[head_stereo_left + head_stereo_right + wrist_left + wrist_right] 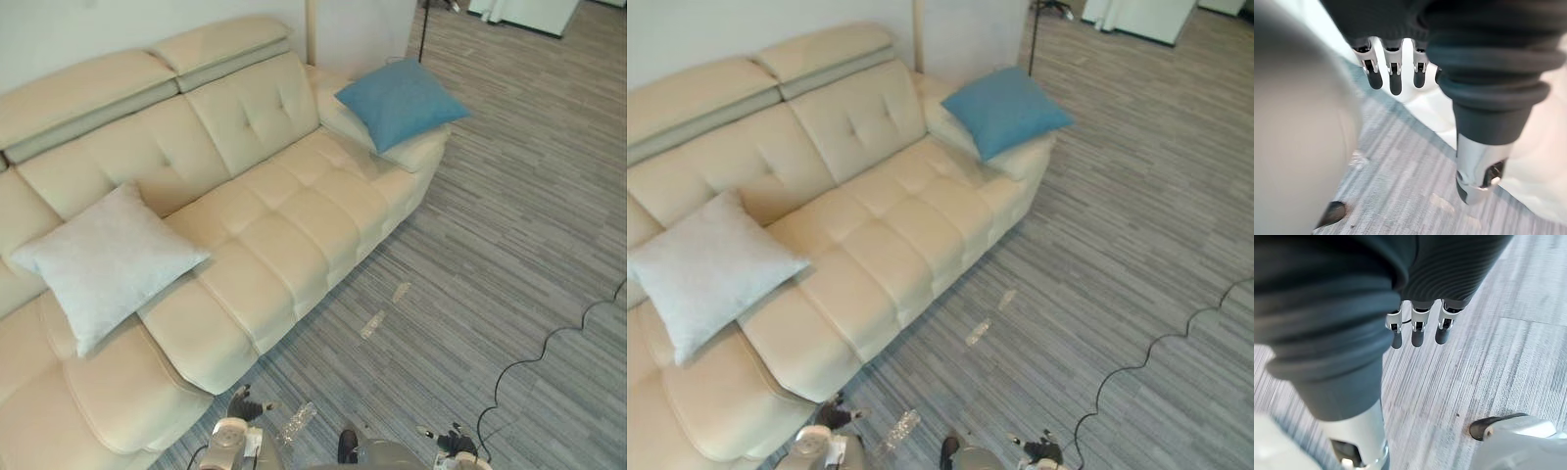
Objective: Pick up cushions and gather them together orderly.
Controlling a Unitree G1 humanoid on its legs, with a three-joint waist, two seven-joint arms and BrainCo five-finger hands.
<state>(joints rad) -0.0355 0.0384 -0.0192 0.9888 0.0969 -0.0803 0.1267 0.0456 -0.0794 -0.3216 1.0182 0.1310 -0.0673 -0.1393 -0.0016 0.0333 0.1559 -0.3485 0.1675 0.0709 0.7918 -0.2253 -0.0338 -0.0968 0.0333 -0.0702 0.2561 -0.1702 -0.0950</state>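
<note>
Two cushions in the left eye view, am I right?
— Yes. A blue cushion [402, 101] lies tilted over the far armrest of the cream sofa [284, 225]. A pale grey cushion [106, 259] leans against the backrest at the other end, on the robot's left. They are well apart with bare seat between them, so I judge the gathering not yet begun.

And the right eye view?
— Same layout. Both hands sit low at the bottom edge, over the striped carpet [1117, 245] in front of the sofa. The left hand [835, 415] is just beside the sofa's near corner, and the right hand [1042, 449] is further out. Neither is near a cushion, though the grey one is the closer, on the left hand's side.

What does the left wrist view tell you?
— Its fingers [1395, 73] hang straight down and loose, with the thumb [1476, 171] apart and nothing between them. Past the tips lie the sofa's cream edge and the carpet.

Right wrist view?
— Its fingers [1418, 330] are likewise straight, slack and empty, with carpet beyond. I'd guess the arms hang at rest because no reach has been called for. The robot likely has to step toward a cushion first.
</note>
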